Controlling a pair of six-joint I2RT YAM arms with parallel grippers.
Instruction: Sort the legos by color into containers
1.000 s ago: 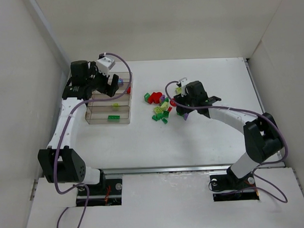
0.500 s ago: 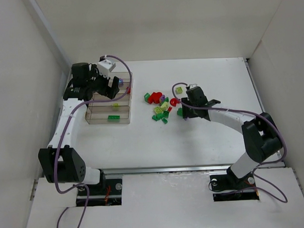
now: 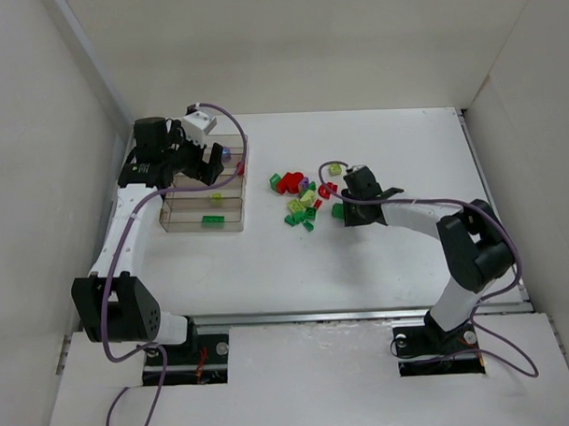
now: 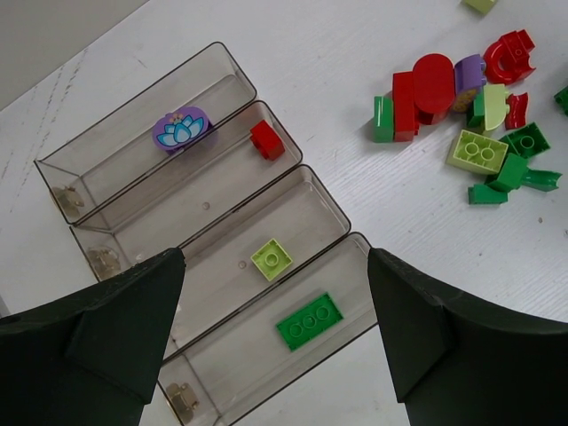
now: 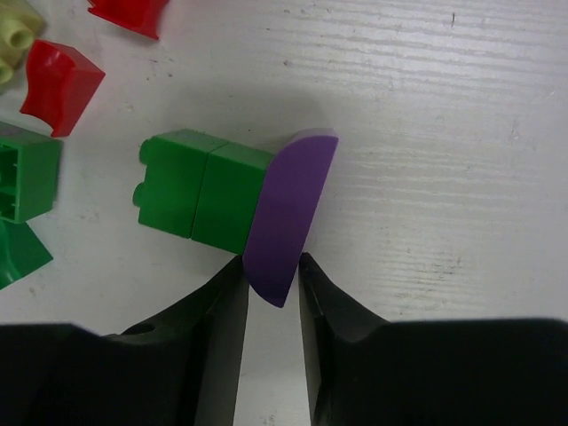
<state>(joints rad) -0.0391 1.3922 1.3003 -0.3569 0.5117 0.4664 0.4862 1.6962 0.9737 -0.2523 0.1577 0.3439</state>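
In the right wrist view, a purple lego (image 5: pixel 288 209) lies on the table against a dark green lego (image 5: pixel 204 191). My right gripper (image 5: pixel 271 260) has closed on the purple one's near end, with both fingertips touching its sides. From above, that gripper (image 3: pixel 343 214) is low at the right edge of the loose pile (image 3: pixel 301 198). My left gripper (image 4: pixel 275 253) hangs open and empty over the clear tray (image 4: pixel 177 213). Its containers hold a purple flower piece (image 4: pixel 179 130), a red brick (image 4: pixel 265 139), a lime brick (image 4: pixel 272 259) and a green brick (image 4: pixel 310 320).
The tray (image 3: pixel 186 216) stands at the left of the table under the left arm. Loose red, green and lime bricks (image 4: pixel 461 115) lie scattered right of it. White walls enclose the table on three sides.
My right gripper has shifted slightly toward its base and lowered beside the pile, and its jaws have narrowed onto the purple lego. The left arm has not moved.
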